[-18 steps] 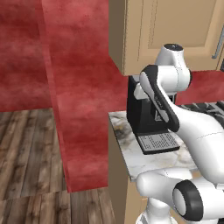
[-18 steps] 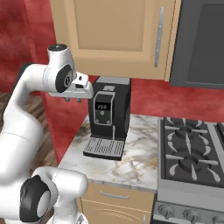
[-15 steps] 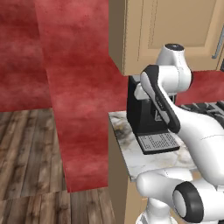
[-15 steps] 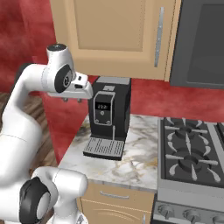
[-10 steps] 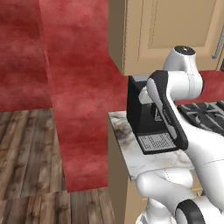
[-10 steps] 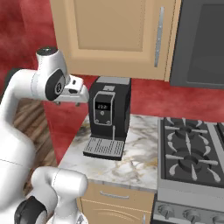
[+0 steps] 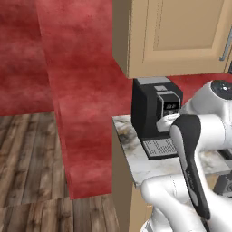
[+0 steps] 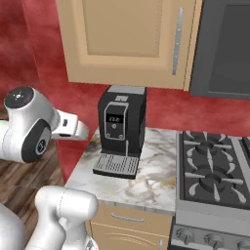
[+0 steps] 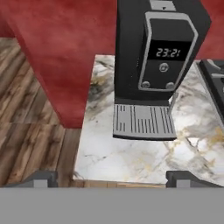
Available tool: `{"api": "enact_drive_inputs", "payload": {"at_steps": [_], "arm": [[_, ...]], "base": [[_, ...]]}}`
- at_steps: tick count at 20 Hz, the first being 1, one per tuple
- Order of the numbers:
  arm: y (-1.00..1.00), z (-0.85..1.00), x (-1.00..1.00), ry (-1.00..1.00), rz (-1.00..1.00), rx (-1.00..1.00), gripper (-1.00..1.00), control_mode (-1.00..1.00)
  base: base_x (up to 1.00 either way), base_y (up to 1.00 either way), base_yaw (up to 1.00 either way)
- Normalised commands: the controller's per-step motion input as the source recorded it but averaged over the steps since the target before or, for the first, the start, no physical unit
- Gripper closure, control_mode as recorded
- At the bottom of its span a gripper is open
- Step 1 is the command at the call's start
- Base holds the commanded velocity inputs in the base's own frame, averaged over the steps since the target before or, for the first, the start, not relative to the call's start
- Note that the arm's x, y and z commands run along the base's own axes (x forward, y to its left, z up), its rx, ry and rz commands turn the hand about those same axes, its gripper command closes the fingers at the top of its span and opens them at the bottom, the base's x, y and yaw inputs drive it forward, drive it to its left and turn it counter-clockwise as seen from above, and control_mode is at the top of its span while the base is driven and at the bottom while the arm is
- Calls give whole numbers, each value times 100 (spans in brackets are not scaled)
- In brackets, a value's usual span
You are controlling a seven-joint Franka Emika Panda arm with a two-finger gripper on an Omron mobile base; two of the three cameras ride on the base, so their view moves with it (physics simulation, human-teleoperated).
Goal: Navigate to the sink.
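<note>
I cannot tell yet where the sink is from here, so I think the drive to it is hardly begun. Nearly all of the trip is left.

What I face now is a black coffee machine [image 8: 122, 127] that stands on a marble surface [image 8: 151, 180]. In the right base view a black stove [image 8: 212, 171] lies at 3 o'clock from the coffee machine, just beside it on the same run. A tan cabinet [image 8: 127, 39] hangs at 12 o'clock, above the machine. In the left base view a red wall [image 7: 77, 90] stands at 9 o'clock from the machine, and a wooden floor [image 7: 27, 158] lies low at 8 o'clock.

The gripper [image 9: 111, 179] looks down at the front of the coffee machine. Its two finger tips [image 9: 41, 177] stand far apart at 6 o'clock in the hand view, and there is nothing between them. So it is spread wide and holds nothing.

Since a moment ago, the coffee machine and the cabinet sit in almost the same spot in both base views, so I think the base has barely driven. The arm has changed more. Its round top joint was high, near the cabinet's bottom edge, and now it is lower. It has slid toward 3 o'clock in the left base view and toward 9 o'clock in the right base view.
</note>
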Motion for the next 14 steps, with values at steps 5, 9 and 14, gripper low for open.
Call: {"api": "enact_drive_inputs", "payload": {"at_steps": [5,9,14], "arm": [[-25,-42,-59,-31,-8,0,-100,-100],[-10,-8,-9,-8,-2,0,-100,100],[0,0,0,0,0,0,-100,100]], "base": [[0,0,0],[-39,-44,-6],[-81,-94,-9]]}}
